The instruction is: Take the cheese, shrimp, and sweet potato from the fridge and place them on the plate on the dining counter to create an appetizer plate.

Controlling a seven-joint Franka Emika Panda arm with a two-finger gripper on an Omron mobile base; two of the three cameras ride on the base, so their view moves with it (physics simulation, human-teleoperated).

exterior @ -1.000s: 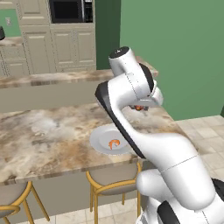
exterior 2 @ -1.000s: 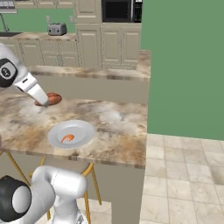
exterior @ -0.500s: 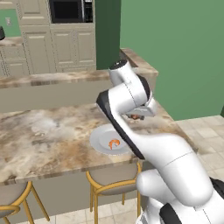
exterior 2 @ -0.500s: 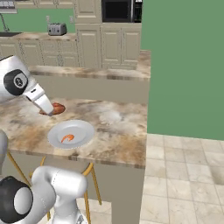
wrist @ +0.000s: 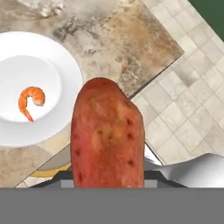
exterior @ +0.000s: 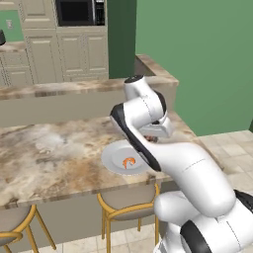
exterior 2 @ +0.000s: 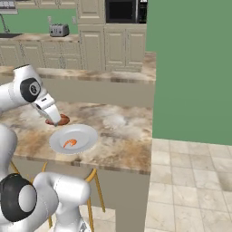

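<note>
Carrying the sweet potato (wrist: 107, 135) toward the plate (exterior 2: 86, 134) — that was the step in hand, by my reading. In the hand view the reddish lump rose from between the jaws and ran straight out from the gripper (exterior 2: 55, 121), which was closed on it partway, neither wide nor fully narrow. In the right base view the gripper hung over the dining counter (exterior 2: 122, 131), just beside the plate's far-left rim, with the sweet potato showing as a dark red patch at the fingertips. The shrimp (wrist: 30, 99) already lay on the plate, near its middle; in the left base view it showed as a small orange curl (exterior: 129, 162). No cheese was on the plate, so I judged one food delivered, one in transit, one outstanding. Next move, as I judged it: shift the hand over bare plate beside the shrimp, lower, then release — low enough that the oblong lump would not roll off the rim.
</note>
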